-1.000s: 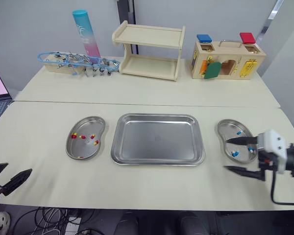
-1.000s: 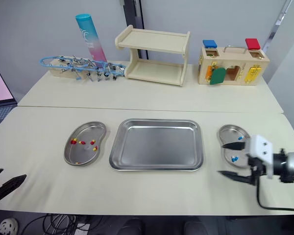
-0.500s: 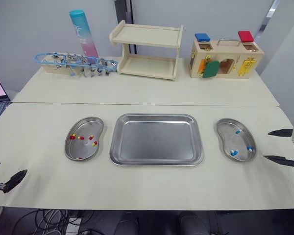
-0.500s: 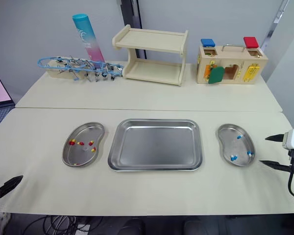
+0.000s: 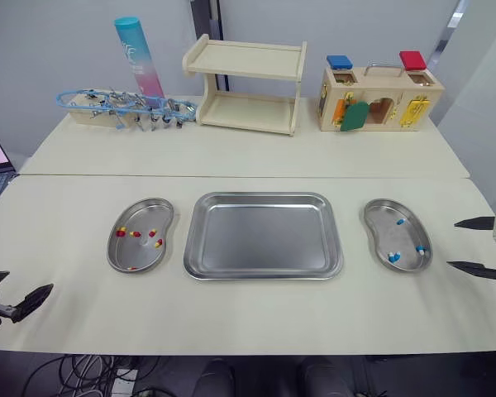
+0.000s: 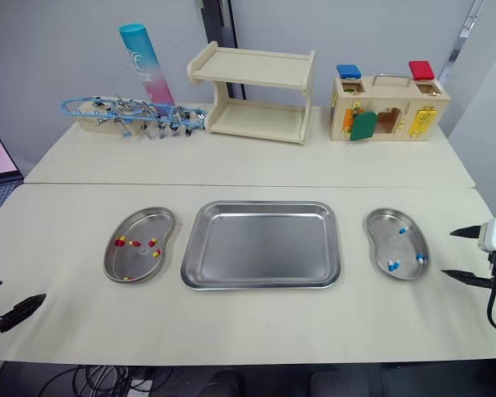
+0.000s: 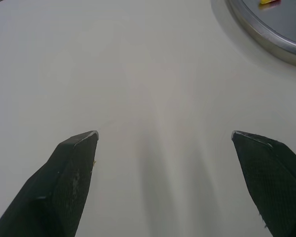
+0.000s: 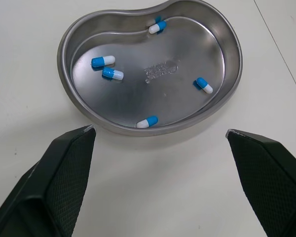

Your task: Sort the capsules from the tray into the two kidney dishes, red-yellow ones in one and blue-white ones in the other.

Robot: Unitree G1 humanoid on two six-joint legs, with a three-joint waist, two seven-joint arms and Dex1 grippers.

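Observation:
The steel tray (image 5: 263, 240) lies in the middle of the near table with no capsules in it. To its left, a kidney dish (image 5: 140, 252) holds several red-yellow capsules (image 5: 136, 234). The kidney dish (image 5: 393, 236) to its right holds several blue-white capsules (image 8: 103, 60). My right gripper (image 5: 453, 244) is open at the table's right edge, just right of that dish, with nothing between its fingers. My left gripper (image 6: 8, 298) is open at the near left corner, low over bare table. In its wrist view the left dish's rim (image 7: 266, 29) shows ahead.
Along the far table stand a wooden shelf (image 5: 244, 87), a wooden lock box (image 5: 380, 99), a rack of blue-handled tools (image 5: 124, 107) and a tall blue-pink tube (image 5: 136, 54). A seam runs between the two tables.
My right gripper has drawn back from over the right dish to the table's right edge, still open. The camera has shifted slightly. The left gripper stays at the near left corner.

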